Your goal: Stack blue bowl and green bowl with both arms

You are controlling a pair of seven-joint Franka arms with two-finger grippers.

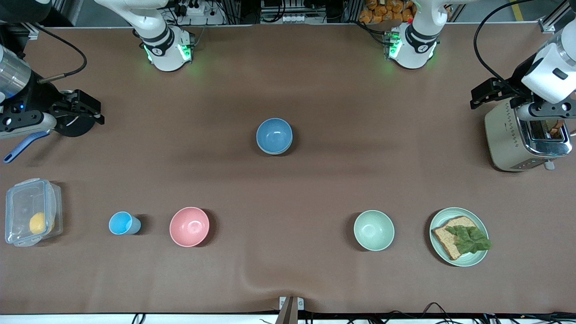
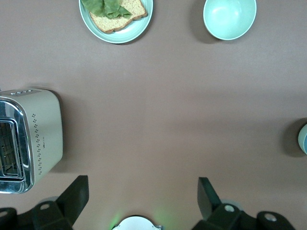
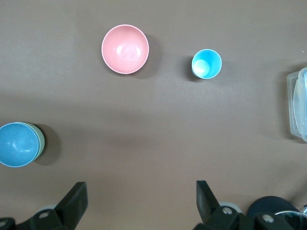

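Left pincer: the left pincer [image 2: 141, 201] hung high above the surface by the toaster [image 1: 524, 137], fingers spread wide and holding nothing.
Right pincer: the right pincer [image 3: 140, 199] hung high over its own end of the surface, also spread wide and empty.
Blue bowl: the blue bowl [image 1: 274, 136] sat on the surface roughly midway between the two pincers, well apart from both.
Green bowl: a thin rim of the green bowl [image 3: 41, 141] showed beneath the blue bowl, so the pair looked already nested.
Second green bowl: the second green bowl [image 1: 373, 230] stood alone, toward the left pincer's end, beside the plate [image 1: 481, 258] of bread.
Handling: the bowls looked light, stiff and matte, probably not slippery. The thin upright rim seemed the best hold, one finger inside and one outside.
Risk: lifting the blue bowl might drag the nested one with it.
Count: four bowls (one blue, two green, one pink bowl [image 1: 189, 227]), one cup [image 1: 122, 223], one plate, one toaster.
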